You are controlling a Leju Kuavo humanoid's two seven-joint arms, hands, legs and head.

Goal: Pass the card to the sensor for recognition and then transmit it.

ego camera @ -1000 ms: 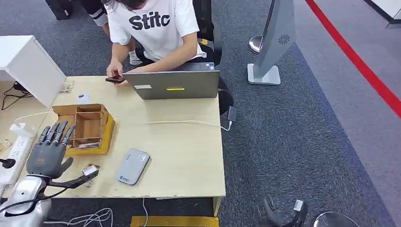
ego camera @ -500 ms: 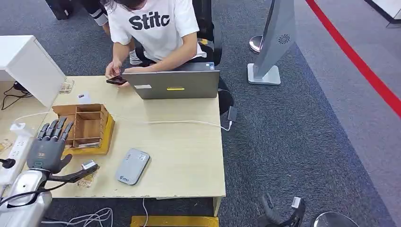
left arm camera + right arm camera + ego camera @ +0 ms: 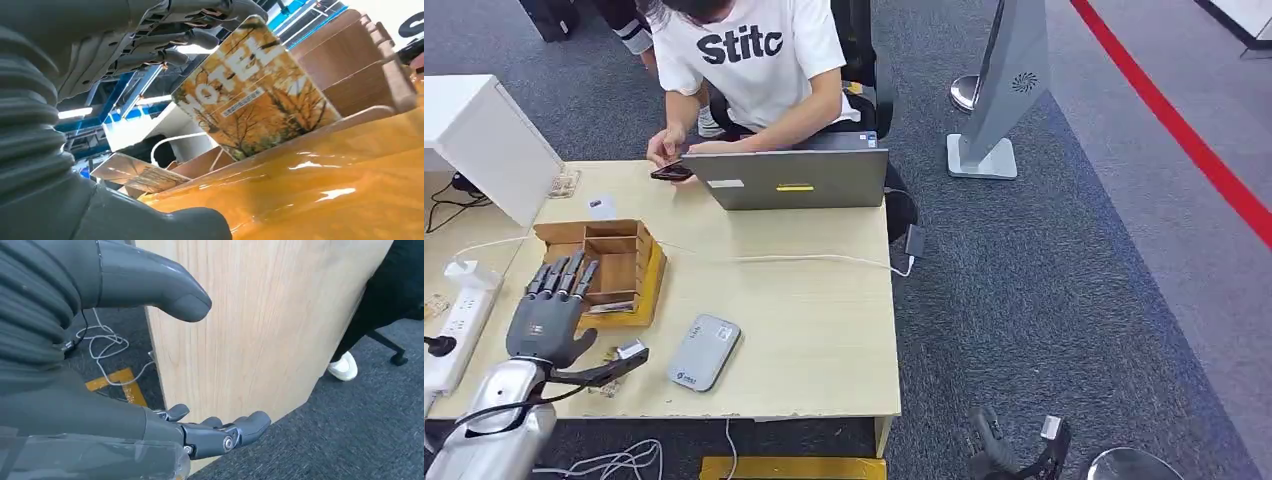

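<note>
Fingers of the left hand (image 3: 549,318) spread, empty, over the card (image 3: 255,90) in the wooden box (image 3: 609,268); right hand (image 3: 220,432) loose, empty

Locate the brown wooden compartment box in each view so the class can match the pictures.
Head view: brown wooden compartment box left of centre, beyond the left hand.
Left wrist view: box behind the orange HOTEL card.
Right wrist view: not in it.
Shared landmark: yellow tray under the box.
</note>
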